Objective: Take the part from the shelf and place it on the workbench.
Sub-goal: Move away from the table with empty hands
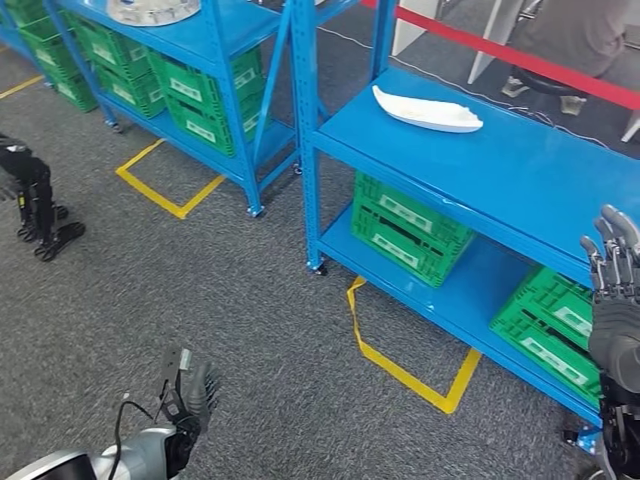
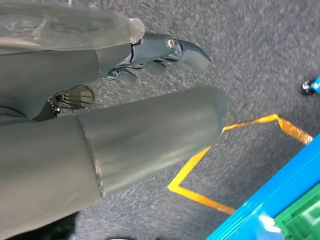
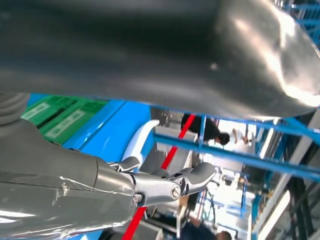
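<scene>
The part [image 1: 426, 110] is a long, white, curved shell lying on the top board of the blue shelf [image 1: 513, 165] to my right; its white edge [image 3: 141, 137] also shows in the right wrist view. My right hand [image 1: 615, 300] is raised at the shelf's near right end, fingers extended upward and apart, holding nothing, well to the right of the part. My left hand [image 1: 189, 395] hangs low over the grey carpet, far from the shelf, fingers spread and empty. The left wrist view shows its thumb [image 2: 151, 135] and its fingers [image 2: 170, 50] stretched out above the floor.
Green crates [image 1: 407, 230] sit on the shelf's lower board, with more [image 1: 555, 325] under my right hand. A second blue rack [image 1: 204, 40] with green crates stands at the back left. Yellow tape [image 1: 407, 370] marks the floor. A dark robot part [image 1: 38, 205] is at the left, and a seated person [image 1: 573, 40] behind red tape.
</scene>
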### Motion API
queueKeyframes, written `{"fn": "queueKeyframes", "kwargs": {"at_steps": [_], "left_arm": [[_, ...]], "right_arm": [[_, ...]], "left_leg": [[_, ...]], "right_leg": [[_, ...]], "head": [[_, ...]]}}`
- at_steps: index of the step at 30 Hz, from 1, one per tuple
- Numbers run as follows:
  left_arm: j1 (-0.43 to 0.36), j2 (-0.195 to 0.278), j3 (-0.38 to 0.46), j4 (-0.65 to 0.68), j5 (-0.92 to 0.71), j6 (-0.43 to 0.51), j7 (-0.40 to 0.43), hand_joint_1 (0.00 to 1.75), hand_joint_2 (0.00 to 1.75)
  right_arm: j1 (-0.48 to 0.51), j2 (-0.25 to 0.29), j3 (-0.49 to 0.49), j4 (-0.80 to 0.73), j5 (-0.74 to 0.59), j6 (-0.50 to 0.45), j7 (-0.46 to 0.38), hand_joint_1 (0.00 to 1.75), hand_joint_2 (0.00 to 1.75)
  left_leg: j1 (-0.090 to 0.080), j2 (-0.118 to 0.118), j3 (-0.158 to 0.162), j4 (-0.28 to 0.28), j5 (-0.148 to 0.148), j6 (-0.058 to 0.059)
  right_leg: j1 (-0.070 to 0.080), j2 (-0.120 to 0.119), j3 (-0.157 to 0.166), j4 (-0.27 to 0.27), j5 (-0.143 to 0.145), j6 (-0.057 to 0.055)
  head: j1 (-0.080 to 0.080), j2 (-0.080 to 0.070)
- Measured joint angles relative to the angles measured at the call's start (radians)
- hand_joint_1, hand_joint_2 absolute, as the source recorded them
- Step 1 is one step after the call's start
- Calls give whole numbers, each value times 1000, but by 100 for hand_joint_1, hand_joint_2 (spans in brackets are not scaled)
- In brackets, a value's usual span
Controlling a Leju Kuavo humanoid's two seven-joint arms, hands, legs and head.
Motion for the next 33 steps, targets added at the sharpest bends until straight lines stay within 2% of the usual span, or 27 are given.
{"fn": "queueKeyframes", "kwargs": {"at_steps": [2, 3, 4, 5, 6, 7, 8, 10, 11, 12, 13, 14, 15, 17, 18, 19, 21, 22, 24, 25, 26, 27, 28, 29, 30, 31, 33], "left_arm": [[-1, 0, 0, 0, 2, 0, 0, 0, 0], [-1, 0, 0, 0, 3, 1, 0, 0, 0], [-1, 0, 0, 0, 4, 1, -1, 0, 0], [-2, 0, 0, 0, 4, 1, -1, 0, 0], [-2, 0, 0, 0, 5, 1, -2, 0, 0], [-3, -1, 0, 0, 5, 1, -4, 0, 0], [-4, -2, 0, 0, 5, 1, -6, 0, 0], [-1, -2, 0, 0, 4, 1, -9, 0, 0], [2, -1, 0, 0, 4, 1, -9, 0, 0], [5, -1, 0, 0, 4, 1, -9, 0, 0], [8, 0, 0, 0, 3, 1, -9, 0, 0], [9, 0, 0, 0, 2, 1, -9, 0, 0], [8, 0, 0, 0, 2, 1, -9, 0, 0], [6, 2, 0, 0, 3, 1, -10, 0, 0], [6, 3, 0, 0, 4, 0, -11, 0, 0], [7, 3, 0, 0, 5, 0, -12, 0, 0], [7, 1, 0, 0, 7, -1, -14, 0, 0], [6, 0, 0, 0, 8, -2, -14, 0, 0], [3, -1, 0, 0, 8, -2, -16, 0, 0], [4, -1, 0, 0, 8, -2, -17, 0, 0], [6, 0, 0, 0, 8, -2, -17, 0, 0], [8, 1, 0, 0, 8, -2, -17, 0, 0], [10, 1, 0, 0, 8, -2, -17, 0, 0], [10, 2, 0, 0, 8, -2, -17, 0, 0], [10, 2, 0, 0, 8, -2, -17, 0, 0], [9, 1, 0, 0, 8, -2, -17, 0, 0], [7, 1, 0, 0, 8, -2, -18, 0, 0]], "right_arm": [[-8, 0, 0, 0, 0, 1, 2, 0, 0], [-14, 0, 1, 1, -2, 2, 4, 0, 0], [-19, 0, 2, 2, -4, 3, 7, 0, 0], [-23, 0, 2, 3, -6, 3, 9, 0, 0], [-24, 0, 2, 4, -9, 3, 11, 0, 0], [-27, 0, 3, 5, -11, 3, 13, 0, 0], [-31, 0, 4, 6, -13, 3, 13, 0, 0], [-38, 0, 6, 6, -15, 2, 14, 0, 0], [-38, 0, 7, 7, -16, 2, 14, 0, 0], [-37, 0, 8, 8, -17, 0, 14, 0, 0], [-35, 0, 10, 9, -18, -1, 14, 0, 0], [-34, 0, 11, 10, -19, -2, 14, 0, 0], [-34, 0, 12, 11, -19, -2, 14, 0, 0], [-34, 0, 14, 12, -21, -3, 13, 0, 0], [-35, 0, 15, 13, -21, -3, 13, 0, 0], [-35, 0, 16, 13, -21, -3, 13, 0, 0], [-34, 0, 18, 14, -21, -3, 12, 0, 0], [-33, 0, 18, 15, -21, -4, 12, 0, 0], [-33, 0, 20, 16, -21, -4, 11, 0, 0], [-32, 0, 21, 17, -21, -4, 10, 0, 0], [-32, 0, 22, 18, -21, -4, 10, 0, 0], [-30, 0, 23, 20, -20, -4, 9, 0, 0], [-29, 0, 23, 22, -18, -4, 9, 0, 0], [-28, 0, 23, 24, -14, -4, 9, 0, 0], [-28, 0, 24, 25, -9, -4, 10, 0, 0], [-29, 0, 24, 26, -3, -3, 11, 0, 0], [-33, 0, 24, 27, 6, -3, 14, 0, 0]], "left_leg": [[-6, 21, 7, 1, -7, -7], [-9, 32, 9, 2, -9, -10], [-11, 44, 10, 3, -11, -13], [-12, 56, 12, 3, -13, -17], [-11, 58, 13, 5, -17, -21], [-8, 40, 10, 19, -28, -26], [-5, 12, -3, 51, -48, -32], [0, -49, -65, 181, -113, -41], [1, -59, -104, 256, -141, -44], [1, -62, -135, 310, -155, -45], [2, -62, -150, 328, -148, -46], [3, -64, -145, 303, -121, -46], [5, -70, -121, 241, -81, -46], [13, -112, -57, 93, -12, -43], [16, -129, -37, 45, 3, -40], [17, -138, -28, 23, 6, -35], [14, -120, -25, 18, 5, -23], [14, -109, -22, 15, 7, -16], [14, -87, -17, 7, 9, -3], [12, -76, -15, 6, 8, 2], [9, -66, -15, 6, 7, 5], [8, -56, -14, 6, 5, 6], [7, -47, -13, 7, 4, 6], [7, -40, -12, 7, 2, 5], [7, -35, -9, 7, 0, 2], [7, -30, -5, 7, -3, -1], [3, -24, -3, 9, -7, -9]], "right_leg": [[10, -46, 77, -139, 47, -13], [15, -61, 98, -177, 56, -19], [19, -63, 105, -190, 56, -25], [19, -49, 106, -192, 58, -30], [17, -37, 107, -195, 61, -35], [14, -25, 108, -198, 64, -41], [11, -14, 110, -202, 67, -46], [8, 8, 110, -204, 70, -52], [8, 21, 109, -204, 70, -53], [8, 35, 109, -204, 70, -54], [7, 50, 109, -204, 70, -54], [7, 64, 109, -203, 70, -54], [7, 78, 110, -202, 70, -53], [8, 104, 107, -196, 69, -48], [8, 116, 103, -194, 68, -43], [8, 128, 99, -192, 68, -37], [3, 147, 90, -192, 70, -24], [3, 137, 84, -186, 65, -19], [5, 81, 50, -119, 26, -10], [4, 48, 21, -53, -8, -6], [2, 29, -14, 23, -43, -2], [-1, 22, -45, 88, -67, 1], [-4, 19, -61, 122, -74, 4], [-6, 18, -55, 114, -60, 5], [-8, 15, -27, 62, -29, 6], [-9, 10, 14, -15, 8, 5], [-5, -3, 88, -147, 48, -2]], "head": [[0, 0], [0, 0], [-1, 0], [-2, 0], [-2, 0], [-3, 0], [-4, 0], [-8, 0], [-10, 0], [-11, 0], [-11, 0], [-12, 0], [-12, 0], [-13, 0], [-12, 0], [-12, 0], [-11, 0], [-11, 0], [-5, 0], [-2, 0], [2, 0], [2, 0], [2, 0], [2, 0], [2, 0], [2, 0], [3, 0]]}}
